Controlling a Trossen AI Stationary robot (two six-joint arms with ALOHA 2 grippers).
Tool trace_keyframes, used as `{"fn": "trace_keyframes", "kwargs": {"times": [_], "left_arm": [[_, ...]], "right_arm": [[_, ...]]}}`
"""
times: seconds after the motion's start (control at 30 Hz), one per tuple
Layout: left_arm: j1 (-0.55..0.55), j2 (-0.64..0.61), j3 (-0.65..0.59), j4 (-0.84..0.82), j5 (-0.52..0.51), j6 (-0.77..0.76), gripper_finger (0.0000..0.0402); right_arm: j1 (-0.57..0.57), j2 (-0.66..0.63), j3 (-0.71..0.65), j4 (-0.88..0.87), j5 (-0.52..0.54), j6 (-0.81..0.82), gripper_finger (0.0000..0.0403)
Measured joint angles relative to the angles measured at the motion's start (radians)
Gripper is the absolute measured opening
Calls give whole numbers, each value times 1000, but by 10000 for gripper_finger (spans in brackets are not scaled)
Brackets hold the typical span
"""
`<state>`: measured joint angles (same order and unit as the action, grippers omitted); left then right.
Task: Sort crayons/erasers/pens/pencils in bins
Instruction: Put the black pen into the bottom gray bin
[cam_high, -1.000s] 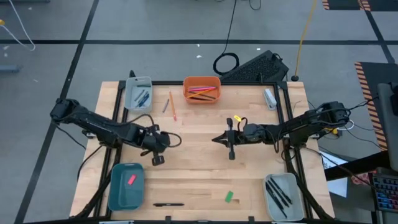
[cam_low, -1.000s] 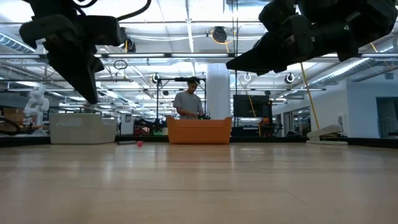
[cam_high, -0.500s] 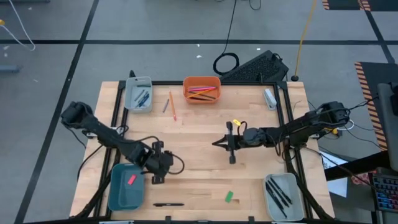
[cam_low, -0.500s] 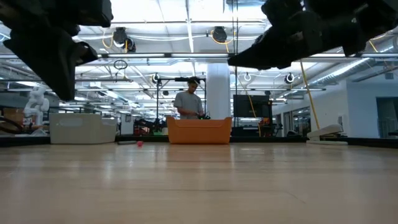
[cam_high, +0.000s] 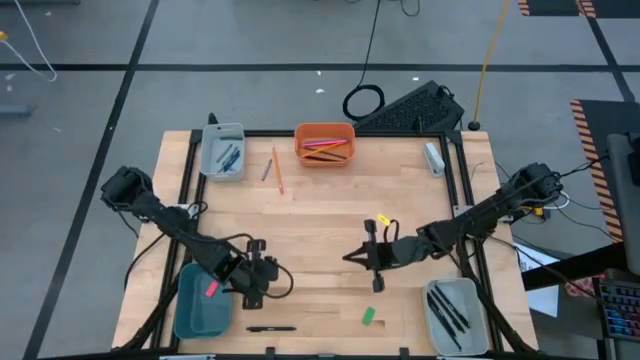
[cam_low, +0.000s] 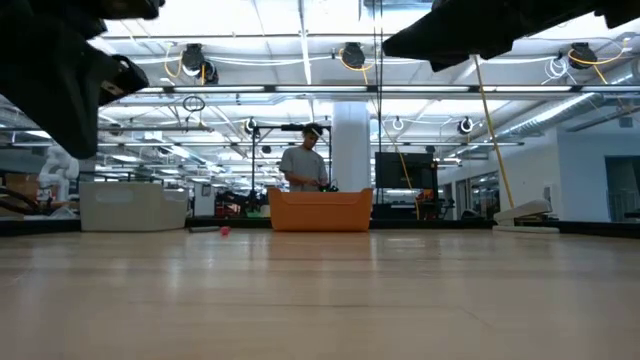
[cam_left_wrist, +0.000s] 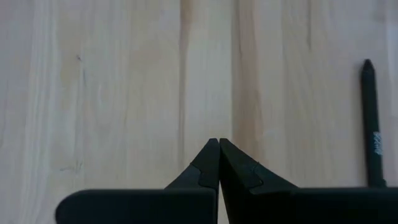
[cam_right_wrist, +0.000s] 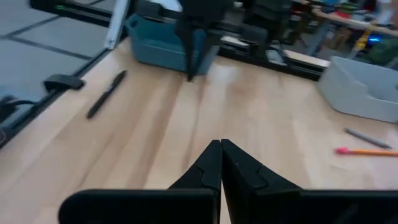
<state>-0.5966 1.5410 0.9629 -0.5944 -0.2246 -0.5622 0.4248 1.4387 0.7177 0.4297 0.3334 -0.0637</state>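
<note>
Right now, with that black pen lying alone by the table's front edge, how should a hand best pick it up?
Probably from straight above, pinching the black pen around the middle of its barrel, fingers closing across its width. It lies flat on bare wood with nothing beside it. The left hand is shut above the table, close to it.

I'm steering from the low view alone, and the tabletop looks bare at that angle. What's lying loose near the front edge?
Observer: A black pen lies along the front edge, just right of the teal bin.
Operator: Anything else down there?
Observer: A green eraser, further right, between the pen and the grey bin that holds pens.
Operator: Which gripper is nearer the pen?
Observer: The left gripper, shut, hovers just behind the pen, toward the table's middle. The right gripper, also shut, is nearer the eraser.
</note>
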Motion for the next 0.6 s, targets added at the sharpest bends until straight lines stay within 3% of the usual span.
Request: {"fn": "trace_keyframes", "kwargs": {"times": [0.2, 0.4, 0.6], "left_arm": [[-48, 56, 105, -73, -19, -24, 5], [-114, 257, 343, -286, 32, -48, 6], [-155, 388, 518, -323, 85, -114, 37]], "right_arm": [[43, 0, 0, -2, 69, 27, 0], [89, 0, -1, -22, 110, 41, 0], [144, 0, -6, -18, 139, 73, 0]]}}
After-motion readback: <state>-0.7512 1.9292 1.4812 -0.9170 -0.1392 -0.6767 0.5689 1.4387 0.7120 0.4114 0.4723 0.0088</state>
